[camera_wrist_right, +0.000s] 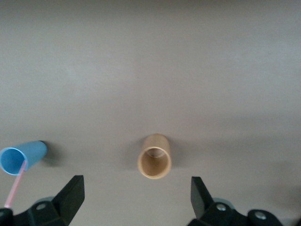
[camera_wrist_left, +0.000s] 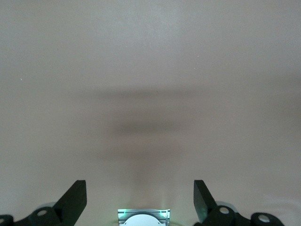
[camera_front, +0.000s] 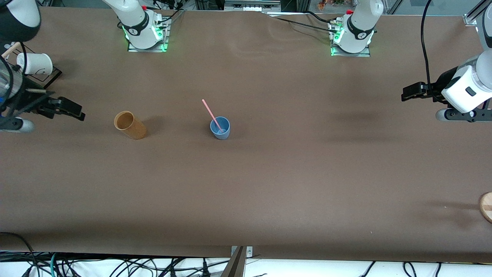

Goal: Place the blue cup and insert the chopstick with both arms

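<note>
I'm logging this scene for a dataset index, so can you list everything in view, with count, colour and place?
blue cup: one, light blue, upright mid-table.
chopstick: one, pale pink, standing slanted inside the blue cup.
tan cup: one, tan-brown, upright beside the blue cup, toward the right arm's end.
white paper cup: one, white, on a dark stand at the right arm's end of the table.
wooden disc: one, light wood, partly cut off at the left arm's end, nearer the front camera than the cups.
table: one, brown cover.
right gripper: one, black, open, over the table near the tan cup, holding nothing.
left gripper: one, black, open, over bare table at the left arm's end, waiting.
</note>
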You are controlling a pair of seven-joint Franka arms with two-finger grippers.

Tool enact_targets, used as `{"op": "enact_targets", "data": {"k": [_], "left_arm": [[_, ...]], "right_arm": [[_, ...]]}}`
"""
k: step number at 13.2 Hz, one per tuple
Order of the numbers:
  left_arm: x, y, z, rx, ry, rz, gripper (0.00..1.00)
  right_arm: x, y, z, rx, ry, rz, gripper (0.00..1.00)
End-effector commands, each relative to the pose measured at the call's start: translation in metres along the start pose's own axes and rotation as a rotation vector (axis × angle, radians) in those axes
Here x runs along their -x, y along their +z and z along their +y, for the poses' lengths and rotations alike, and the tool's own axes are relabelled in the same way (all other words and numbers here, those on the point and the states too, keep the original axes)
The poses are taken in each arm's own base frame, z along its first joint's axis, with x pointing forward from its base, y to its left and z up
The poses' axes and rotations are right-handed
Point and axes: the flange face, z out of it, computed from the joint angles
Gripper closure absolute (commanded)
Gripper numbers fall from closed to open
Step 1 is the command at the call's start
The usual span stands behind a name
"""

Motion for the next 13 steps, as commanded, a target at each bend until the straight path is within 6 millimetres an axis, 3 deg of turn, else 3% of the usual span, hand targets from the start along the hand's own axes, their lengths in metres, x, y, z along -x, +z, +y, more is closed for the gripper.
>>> {"op": "enact_targets", "data": {"k": [1, 13], "left_arm": [[-0.001, -0.003, -0.002, -0.013, 0.02, 0.01, 0.0], [-0.001, -0.002, -0.002, -0.012, 0.02, 0.009, 0.0]], "right_arm": [[0.034, 0.0, 0.004, 0.07, -0.069, 0.084, 0.0], [0.035, 0.006, 0.012, 0.067, -0.092, 0.002, 0.0]]}}
